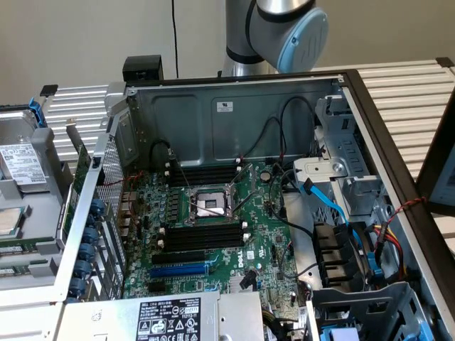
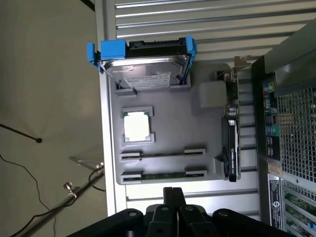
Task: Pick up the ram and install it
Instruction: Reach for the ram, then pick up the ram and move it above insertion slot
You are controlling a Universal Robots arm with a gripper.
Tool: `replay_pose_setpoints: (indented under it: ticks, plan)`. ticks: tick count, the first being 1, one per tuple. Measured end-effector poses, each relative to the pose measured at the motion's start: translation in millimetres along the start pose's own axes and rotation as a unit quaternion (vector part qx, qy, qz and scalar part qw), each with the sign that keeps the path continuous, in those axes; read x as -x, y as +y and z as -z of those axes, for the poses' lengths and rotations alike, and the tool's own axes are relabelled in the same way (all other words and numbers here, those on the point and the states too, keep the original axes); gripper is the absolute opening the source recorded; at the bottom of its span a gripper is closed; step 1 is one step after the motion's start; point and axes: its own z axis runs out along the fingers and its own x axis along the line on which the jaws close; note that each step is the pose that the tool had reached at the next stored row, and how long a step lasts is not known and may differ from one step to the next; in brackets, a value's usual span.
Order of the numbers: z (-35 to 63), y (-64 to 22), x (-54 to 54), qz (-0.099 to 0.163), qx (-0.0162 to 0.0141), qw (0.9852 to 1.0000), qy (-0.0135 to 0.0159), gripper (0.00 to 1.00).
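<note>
My gripper (image 2: 173,193), pressed together and empty, hangs near the ram (image 2: 163,174); squaring up along its length matters.

One robot arm (image 1: 284,28), one hard drive (image 2: 143,74), one long blue slot (image 1: 181,271).

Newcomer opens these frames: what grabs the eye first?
The open computer case, green motherboard bared, sits mid exterior view, the robot arm behind it. From the wrist, a grey tray carries a blue-framed hard drive and the ram, the shut gripper nearest the ram.
</note>
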Motion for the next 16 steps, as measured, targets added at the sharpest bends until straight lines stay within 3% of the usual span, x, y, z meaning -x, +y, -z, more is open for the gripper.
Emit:
replay_pose_setpoints:
  ticks: [10,16]
  plan:
    - [-1.5,-0.6,-7.7,0.001,-0.0002,1.0,0.0001,0.11]
    - [-3.2,-0.2,-8.4,0.038,-0.0015,0.9993,0.0017,0.11]
